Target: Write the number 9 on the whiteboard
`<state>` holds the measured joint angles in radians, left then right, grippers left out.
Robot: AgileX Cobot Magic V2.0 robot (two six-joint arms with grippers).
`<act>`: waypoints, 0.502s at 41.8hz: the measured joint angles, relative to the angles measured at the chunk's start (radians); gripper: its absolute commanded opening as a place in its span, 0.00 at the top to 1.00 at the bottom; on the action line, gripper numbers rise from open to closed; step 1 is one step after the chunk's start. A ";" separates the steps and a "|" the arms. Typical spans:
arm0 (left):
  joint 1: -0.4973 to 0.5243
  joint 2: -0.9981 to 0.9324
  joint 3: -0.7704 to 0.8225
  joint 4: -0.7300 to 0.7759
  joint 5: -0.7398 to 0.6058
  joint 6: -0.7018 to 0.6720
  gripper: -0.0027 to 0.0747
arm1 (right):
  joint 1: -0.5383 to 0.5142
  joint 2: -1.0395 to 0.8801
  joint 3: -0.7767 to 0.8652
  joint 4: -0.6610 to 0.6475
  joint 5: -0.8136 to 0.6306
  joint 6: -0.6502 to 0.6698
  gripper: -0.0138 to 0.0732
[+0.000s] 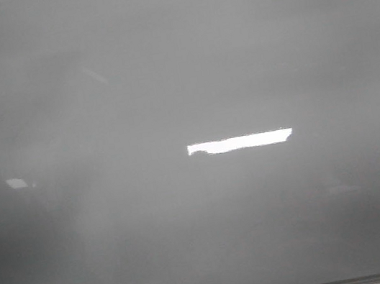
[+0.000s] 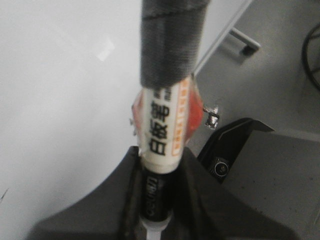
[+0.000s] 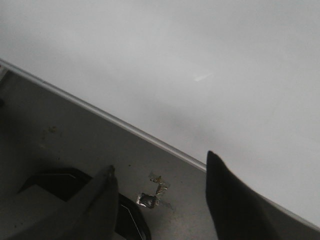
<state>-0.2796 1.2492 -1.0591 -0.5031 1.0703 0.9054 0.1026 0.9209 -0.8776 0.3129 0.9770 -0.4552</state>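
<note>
Nearest, the left gripper [image 2: 159, 197] has its dark jaws clamped around a whiteboard marker [image 2: 162, 122] with a taped back end; in the front view it shows only at ten o'clock; the right gripper [image 3: 160, 200] hangs parted and empty beside the board's metal edge strip [image 3: 125, 125]; beyond, the whiteboard [image 1: 179, 78] fills the view, bare except for light reflections; no digit 9 is visible, so I judge the writing not yet begun; no containers appear.
</note>
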 measured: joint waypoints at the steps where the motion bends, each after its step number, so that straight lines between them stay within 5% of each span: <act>1: -0.032 0.008 0.000 0.009 -0.003 0.002 0.96 | 0.017 0.007 -0.003 0.000 0.002 -0.019 0.35; 21: -0.497 0.196 -0.120 0.181 -0.012 0.008 0.96 | 0.350 0.044 -0.011 0.041 0.030 -0.326 0.35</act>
<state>-0.7762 1.4449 -1.1791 -0.3222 1.0585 0.9137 0.4528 0.9653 -0.8886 0.3540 1.0073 -0.7815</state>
